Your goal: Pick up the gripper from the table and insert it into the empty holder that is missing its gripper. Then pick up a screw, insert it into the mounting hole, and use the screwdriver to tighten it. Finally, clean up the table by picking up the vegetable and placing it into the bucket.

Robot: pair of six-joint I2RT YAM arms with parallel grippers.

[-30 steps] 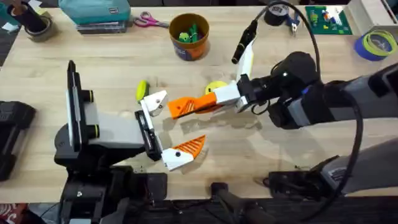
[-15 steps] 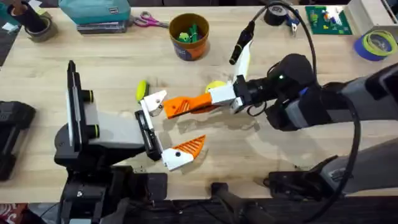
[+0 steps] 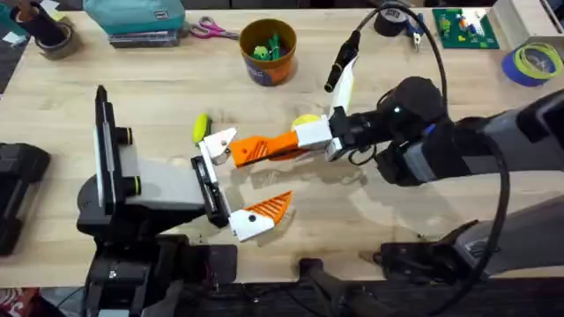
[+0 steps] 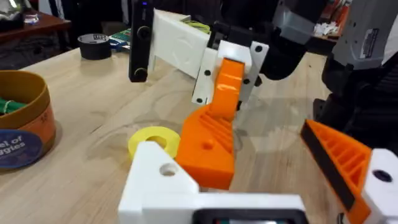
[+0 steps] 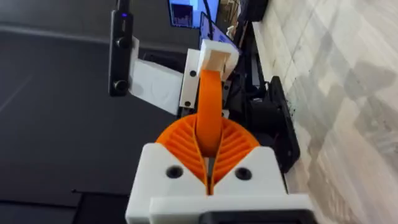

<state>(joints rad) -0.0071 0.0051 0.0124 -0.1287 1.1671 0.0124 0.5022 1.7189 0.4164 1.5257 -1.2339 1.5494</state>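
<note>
The first step was in hand; the right gripper was clenched on the gripper, pressing it against the holder of the released left gripper; next, I judged, it needed seating fully.

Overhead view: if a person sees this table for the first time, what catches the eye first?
Probably the bright orange gripper at the table's middle, clamped in the right gripper and touching the bare white holder on the left arm's jaw. The left gripper stands open, its other finger bearing an orange tip. Behind them, the orange-brown bucket stands near the far edge with green pieces inside.
</note>
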